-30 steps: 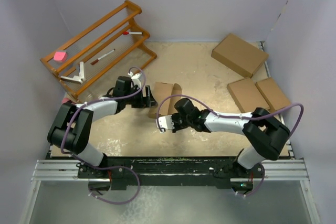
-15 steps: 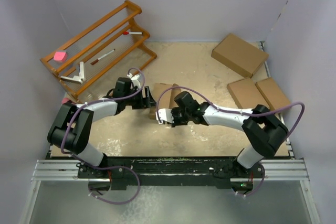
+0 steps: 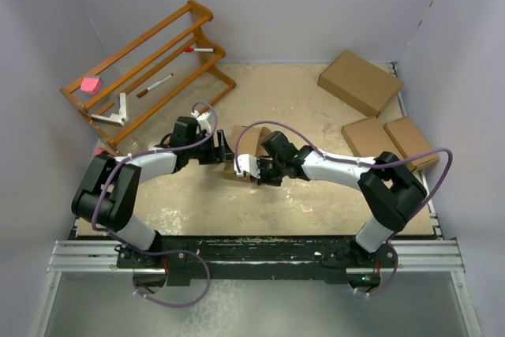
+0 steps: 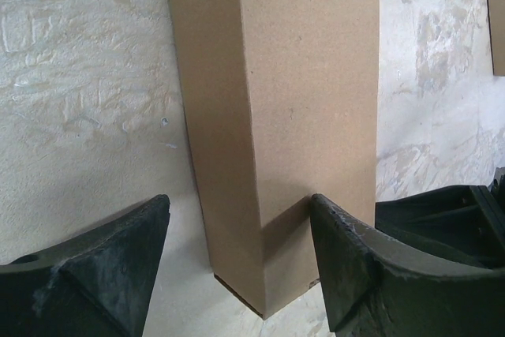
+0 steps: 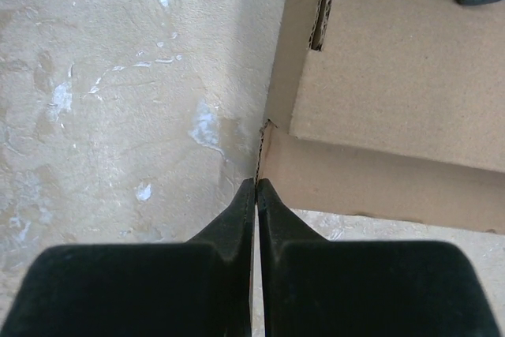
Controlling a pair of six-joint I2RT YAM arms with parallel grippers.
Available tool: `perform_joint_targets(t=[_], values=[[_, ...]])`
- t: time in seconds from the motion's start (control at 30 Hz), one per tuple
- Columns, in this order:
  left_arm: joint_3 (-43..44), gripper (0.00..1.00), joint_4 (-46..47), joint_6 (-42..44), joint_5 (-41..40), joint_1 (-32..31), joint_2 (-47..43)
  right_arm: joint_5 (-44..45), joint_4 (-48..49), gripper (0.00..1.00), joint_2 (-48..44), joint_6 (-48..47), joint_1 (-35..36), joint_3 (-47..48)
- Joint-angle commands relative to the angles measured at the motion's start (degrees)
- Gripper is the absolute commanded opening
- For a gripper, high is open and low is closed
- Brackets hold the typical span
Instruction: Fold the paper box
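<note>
The paper box [image 3: 249, 140] is a partly folded brown cardboard sheet in the middle of the table, between the two grippers. In the left wrist view a folded wall and corner of it [image 4: 308, 100] stand between my fingers. My left gripper [image 3: 223, 153] [image 4: 238, 203] is open and straddles that corner, with the right finger [image 4: 347, 258] close against the cardboard. My right gripper [image 3: 252, 170] [image 5: 256, 183] is shut. Its tips touch the raw edge of a cardboard flap [image 5: 394, 76] at the box's near side.
A wooden rack [image 3: 146, 73] with pens and a pink block [image 3: 90, 83] stands at the back left. A larger brown box [image 3: 360, 82] lies at the back right. Two flat brown boxes [image 3: 371, 141] [image 3: 409, 141] lie at the right edge.
My right gripper has barely moved at the box's near edge. The left arm has stayed at the box's left side.
</note>
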Motion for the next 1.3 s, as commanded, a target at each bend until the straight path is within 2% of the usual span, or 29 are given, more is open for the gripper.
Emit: perform_joint_targets(t=[0.0, 1.27], values=[[0.1, 0.75, 1.9, -0.7, 0.4, 0.2, 0.4, -1.7, -2.0, 0.0, 0.4, 3.3, -1.1, 2.1], [2.5, 0.72, -2.0, -0.3, -2.1, -2.6, 2.4, -0.3, -1.6, 0.0, 1.0, 10.6, -2.3, 7.6]])
